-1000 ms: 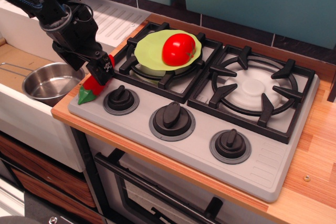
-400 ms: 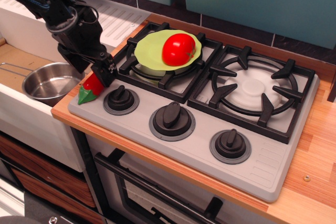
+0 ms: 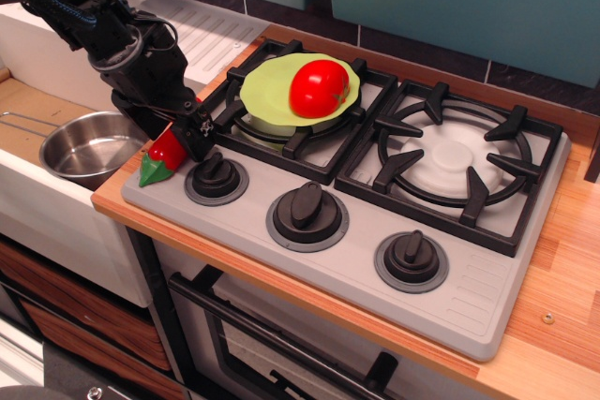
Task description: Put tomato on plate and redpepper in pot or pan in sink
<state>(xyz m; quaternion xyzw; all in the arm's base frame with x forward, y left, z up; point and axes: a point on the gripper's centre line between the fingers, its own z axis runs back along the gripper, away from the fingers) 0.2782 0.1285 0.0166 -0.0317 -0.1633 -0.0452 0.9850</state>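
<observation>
Pincer (image 3: 184,134) shifted slightly right, clamped on redpepper (image 3: 163,154) at hob's left edge (image 3: 141,196).

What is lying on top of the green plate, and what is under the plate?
A red tomato lies on the plate. The plate rests on the black grate of the left burner; the burner head under it is covered.

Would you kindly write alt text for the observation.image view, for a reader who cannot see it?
A black robot arm's end effector sits down on a red toy chili pepper at the front left corner of a grey toy stove. A red tomato rests on a lime-green plate over the left burner, and a steel pot sits in the white sink.
</observation>
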